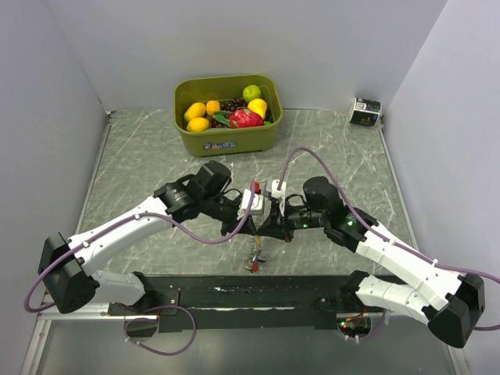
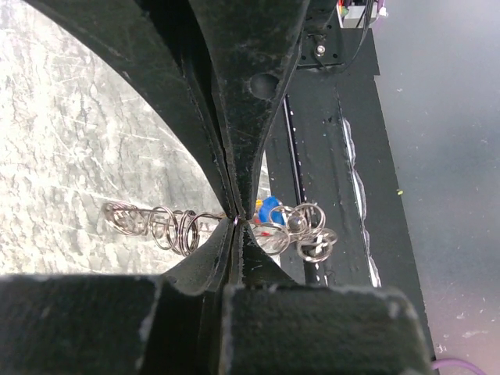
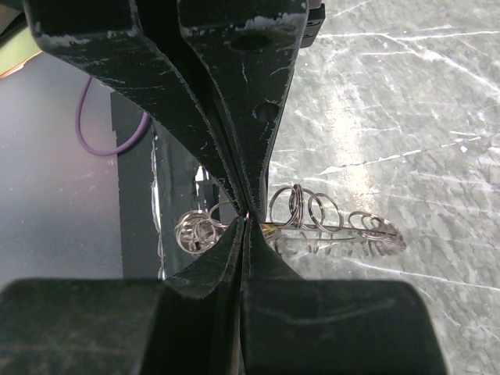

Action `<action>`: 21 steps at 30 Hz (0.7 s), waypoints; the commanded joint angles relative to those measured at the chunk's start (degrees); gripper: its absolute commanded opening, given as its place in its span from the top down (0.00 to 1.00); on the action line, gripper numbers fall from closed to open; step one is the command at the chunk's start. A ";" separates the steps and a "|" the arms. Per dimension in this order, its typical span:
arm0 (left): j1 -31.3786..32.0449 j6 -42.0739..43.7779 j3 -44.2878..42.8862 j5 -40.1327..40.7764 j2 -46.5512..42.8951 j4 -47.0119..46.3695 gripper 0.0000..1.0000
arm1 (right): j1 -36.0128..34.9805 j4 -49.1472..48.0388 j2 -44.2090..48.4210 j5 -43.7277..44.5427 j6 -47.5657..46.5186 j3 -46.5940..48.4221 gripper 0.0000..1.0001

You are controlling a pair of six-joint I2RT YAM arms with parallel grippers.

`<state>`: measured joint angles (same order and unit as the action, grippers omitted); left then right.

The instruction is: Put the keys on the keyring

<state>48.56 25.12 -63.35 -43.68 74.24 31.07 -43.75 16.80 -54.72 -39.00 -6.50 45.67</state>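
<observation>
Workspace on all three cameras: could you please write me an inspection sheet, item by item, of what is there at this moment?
Surface: grey marbled table, black mat along the near edge.
Job's things: keyring, a wire strung with small rings, held above the table; keys bunched below the grippers.
Clutter: green bin of fruit at the far side; small dark box in the far right corner.
Grippers: left gripper and right gripper both shut on the keyring, tips close together.
Cables: purple cable looping over each arm.
Surroundings: plain walls on three sides.
</observation>
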 commanded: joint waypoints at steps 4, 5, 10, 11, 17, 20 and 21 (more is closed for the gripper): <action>0.31 -3.05 1.91 -0.35 -2.43 -7.24 0.99 | -0.37 -4.75 1.98 -0.28 0.61 1.09 1.00; 0.31 -3.67 3.22 -0.18 -3.56 -8.47 0.99 | -0.37 -4.76 2.07 -0.02 0.70 1.17 1.00; 0.31 -7.53 7.27 1.23 -6.21 -16.02 0.99 | -0.37 -5.89 3.65 1.65 2.01 0.74 0.95; 0.31 -8.07 7.80 1.40 -6.91 -17.00 0.99 | -0.20 -6.07 4.00 2.17 2.28 0.56 0.90; 0.31 -11.41 11.58 2.11 -9.28 -24.47 0.99 | 0.24 -8.18 7.96 5.78 3.78 -0.93 0.73; 0.31 -13.08 13.51 2.28 -10.42 -28.06 0.99 | 0.68 -8.88 9.80 6.83 4.39 -1.64 0.66; 0.31 -13.61 13.87 2.63 -10.60 -28.95 0.99 | 0.94 -9.15 10.33 6.84 4.74 -1.90 0.64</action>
<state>48.58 14.96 -50.54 -41.45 66.26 11.29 -43.51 12.60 -47.07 -34.15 -3.27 44.60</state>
